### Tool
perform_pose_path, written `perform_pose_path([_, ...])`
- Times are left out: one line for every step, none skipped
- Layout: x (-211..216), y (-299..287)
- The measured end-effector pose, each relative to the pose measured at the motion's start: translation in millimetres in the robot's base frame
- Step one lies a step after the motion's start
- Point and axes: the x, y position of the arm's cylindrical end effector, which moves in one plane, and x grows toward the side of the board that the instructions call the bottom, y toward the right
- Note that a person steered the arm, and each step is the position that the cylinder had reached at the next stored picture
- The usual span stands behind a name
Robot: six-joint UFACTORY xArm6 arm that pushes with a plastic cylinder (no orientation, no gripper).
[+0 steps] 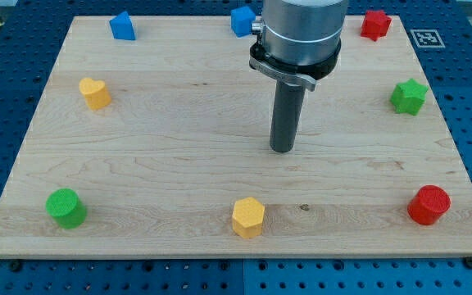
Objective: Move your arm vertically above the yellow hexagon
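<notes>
The yellow hexagon (248,217) sits near the board's bottom edge, at about the middle. My tip (283,150) rests on the board's centre, above and slightly to the right of the hexagon in the view, well apart from it. The rod hangs from the grey arm body (298,33) at the view's top. No block touches the tip.
On the wooden board (179,156): a yellow heart (94,93) at left, a green cylinder (65,207) bottom left, a red cylinder (428,205) bottom right, a green star (408,97) at right, a red block (375,24) top right, two blue blocks (122,25) (241,20) along the top.
</notes>
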Motion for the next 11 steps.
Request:
perform_pose_path([0, -1])
perform_pose_path([0, -12])
perform_pose_path([0, -17])
perform_pose_path([0, -21])
perform_pose_path([0, -21])
perform_pose_path([0, -21])
perform_pose_path([0, -23])
perform_pose_path([0, -23])
perform_pose_path([0, -28])
perform_pose_path([0, -34])
perform_pose_path([0, -37])
